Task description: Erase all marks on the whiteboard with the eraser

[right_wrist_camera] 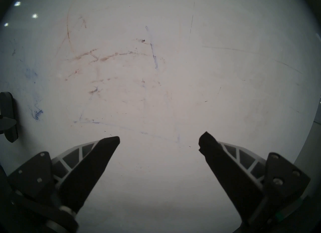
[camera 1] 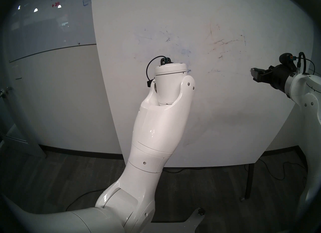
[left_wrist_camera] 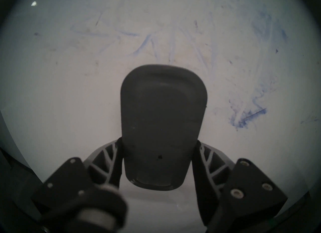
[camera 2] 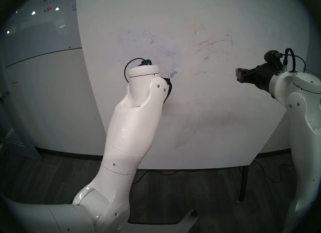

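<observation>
The left gripper (left_wrist_camera: 159,156) has its fingers clamped on the one eraser (left_wrist_camera: 163,123), a dark grey rounded pad at frame centre, face against the whiteboard (left_wrist_camera: 69,88). Smeared blue marks (left_wrist_camera: 243,118) lie right of it. The right gripper (right_wrist_camera: 159,141) hangs with fingers apart.

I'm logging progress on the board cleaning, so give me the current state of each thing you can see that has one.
whiteboard: upright, not yet clean.
marks: blue smudges and faint brownish streaks remain.
eraser: clamped in the left gripper, face toward the board.
left gripper: shut on the eraser.
right gripper: open, empty, pointed at the board.
</observation>
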### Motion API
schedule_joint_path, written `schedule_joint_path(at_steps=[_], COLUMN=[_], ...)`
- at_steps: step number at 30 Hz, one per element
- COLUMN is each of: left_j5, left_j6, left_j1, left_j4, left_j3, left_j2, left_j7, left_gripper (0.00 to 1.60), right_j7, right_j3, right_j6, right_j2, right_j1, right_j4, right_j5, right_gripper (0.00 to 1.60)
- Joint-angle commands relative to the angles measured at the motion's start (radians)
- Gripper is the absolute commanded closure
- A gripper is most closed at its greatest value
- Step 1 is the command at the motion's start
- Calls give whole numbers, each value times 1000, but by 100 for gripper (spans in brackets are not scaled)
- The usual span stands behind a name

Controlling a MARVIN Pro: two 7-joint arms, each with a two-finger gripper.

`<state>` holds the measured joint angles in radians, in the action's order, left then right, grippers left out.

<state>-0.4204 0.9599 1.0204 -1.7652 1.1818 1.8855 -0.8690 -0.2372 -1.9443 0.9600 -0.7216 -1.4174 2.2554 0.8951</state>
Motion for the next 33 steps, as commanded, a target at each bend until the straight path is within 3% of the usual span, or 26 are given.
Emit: schedule_joint_path(at_steps=[1, 23, 33], left_j5=[18, 102, 69], left_j6=[0, 0, 0], left_j1=[-28, -223, -161], left_j4=[-39, 31, 35], left_j3=[23, 66, 72], left_j2=[21, 74, 98], left_j7=[-104, -51, -84], left_gripper=[160, 160, 160], right_j7=[1, 1, 2], right_j3=[-3, -3, -3], right_j6=[-7, -6, -8], right_j2=[4, 3, 4], right_j1=[9, 9, 9], right_j4=[5, 5, 4], right_j5=[-2, -2, -2], right_gripper=[0, 0, 0])
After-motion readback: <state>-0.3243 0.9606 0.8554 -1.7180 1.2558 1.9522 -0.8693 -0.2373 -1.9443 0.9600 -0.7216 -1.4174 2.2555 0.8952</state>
